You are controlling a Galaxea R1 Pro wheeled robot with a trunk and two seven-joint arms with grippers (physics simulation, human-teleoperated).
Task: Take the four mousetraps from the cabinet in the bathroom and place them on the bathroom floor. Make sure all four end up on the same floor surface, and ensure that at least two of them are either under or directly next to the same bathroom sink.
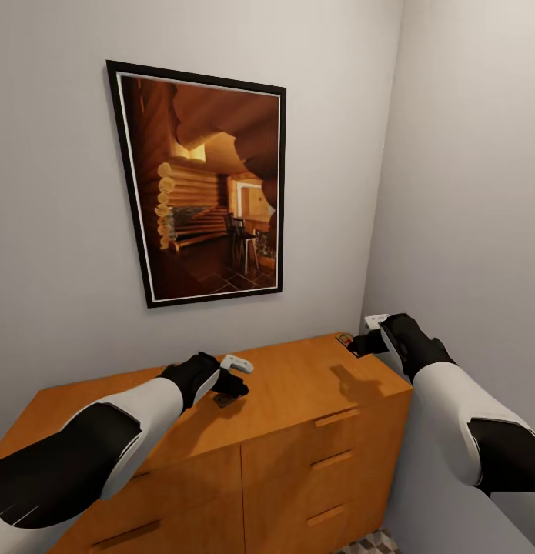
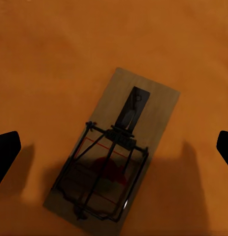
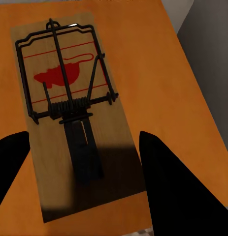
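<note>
On the cabinet (image 1: 298, 400) top, one mousetrap (image 2: 113, 147) lies flat between the left fingers (image 2: 6, 153), which are spread wide and touch nothing; near the top's right end a second mousetrap (image 3: 69, 108) is between the right fingers (image 3: 168, 172), closed on its sides and holding it up above the top; a framed picture (image 1: 205, 185) hangs on the wall above.
</note>
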